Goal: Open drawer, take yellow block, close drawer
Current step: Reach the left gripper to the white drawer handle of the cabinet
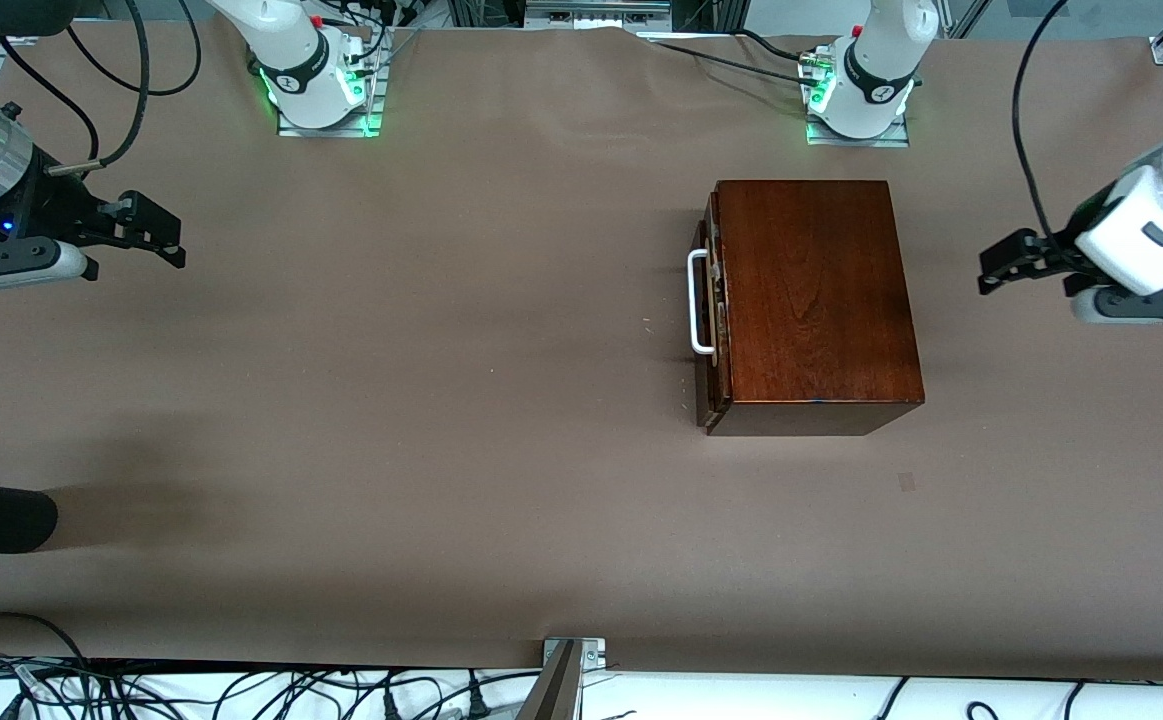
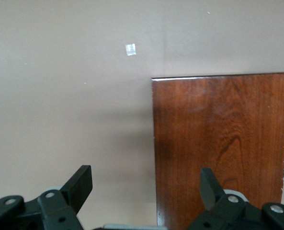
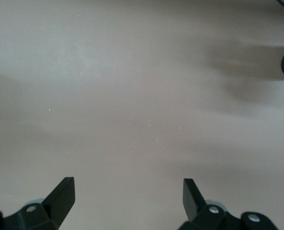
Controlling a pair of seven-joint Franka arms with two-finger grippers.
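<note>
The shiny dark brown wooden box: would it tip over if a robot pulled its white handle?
Probably not: the shiny dark brown wooden box sits wide and flat on the table. Pulling the white U-shaped handle might slide it, though. Its glossy top looks slippery.

Box [image 1: 811, 300] toward left arm's end; drawer [image 1: 711, 300] (shut) faces right arm's.

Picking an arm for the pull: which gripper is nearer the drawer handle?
Left. The left gripper, jaws open, hangs at its end of the table just past the box; the handle is on the box's face toward the right gripper, open at the table's edge.
</note>
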